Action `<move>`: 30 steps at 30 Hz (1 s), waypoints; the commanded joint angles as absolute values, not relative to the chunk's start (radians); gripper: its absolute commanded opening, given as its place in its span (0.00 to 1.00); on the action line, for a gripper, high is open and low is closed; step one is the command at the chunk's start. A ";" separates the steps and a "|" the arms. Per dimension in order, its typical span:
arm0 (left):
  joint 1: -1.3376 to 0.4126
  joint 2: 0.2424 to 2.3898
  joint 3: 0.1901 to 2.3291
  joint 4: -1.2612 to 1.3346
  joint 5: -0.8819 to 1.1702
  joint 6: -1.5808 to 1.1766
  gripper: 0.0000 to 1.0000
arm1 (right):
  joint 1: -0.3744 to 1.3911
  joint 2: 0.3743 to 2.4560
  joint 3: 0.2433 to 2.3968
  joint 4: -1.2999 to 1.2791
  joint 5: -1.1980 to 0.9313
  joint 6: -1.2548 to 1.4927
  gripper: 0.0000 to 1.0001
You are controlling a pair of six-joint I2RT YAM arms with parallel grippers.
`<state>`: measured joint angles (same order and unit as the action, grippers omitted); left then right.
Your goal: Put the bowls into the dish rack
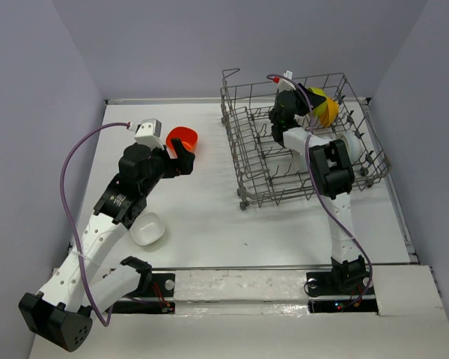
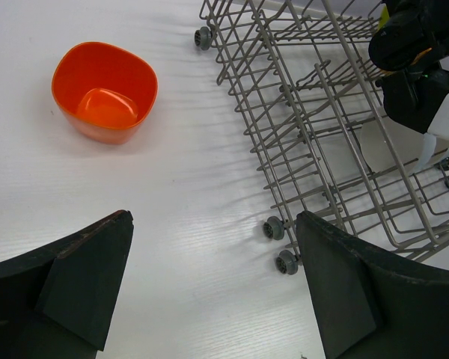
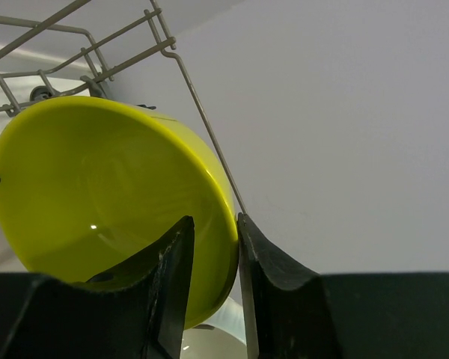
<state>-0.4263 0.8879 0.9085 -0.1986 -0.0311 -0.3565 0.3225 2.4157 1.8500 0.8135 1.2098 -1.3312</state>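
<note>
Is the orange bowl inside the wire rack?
No, the orange bowl sits upright on the white table, outside the wire rack.

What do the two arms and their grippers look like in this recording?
The left arm and right arm have white links and black joints, and a thin purple cable runs along each. The left gripper and right gripper have broad, matte black, wedge-shaped fingers.

White table (image 1: 209,213), pale grey walls (image 1: 172,45)
</note>
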 commanded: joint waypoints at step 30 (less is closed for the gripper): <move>-0.433 0.888 0.894 -0.160 -0.049 -0.348 0.99 | 0.371 2.476 1.885 0.727 1.230 -1.230 0.43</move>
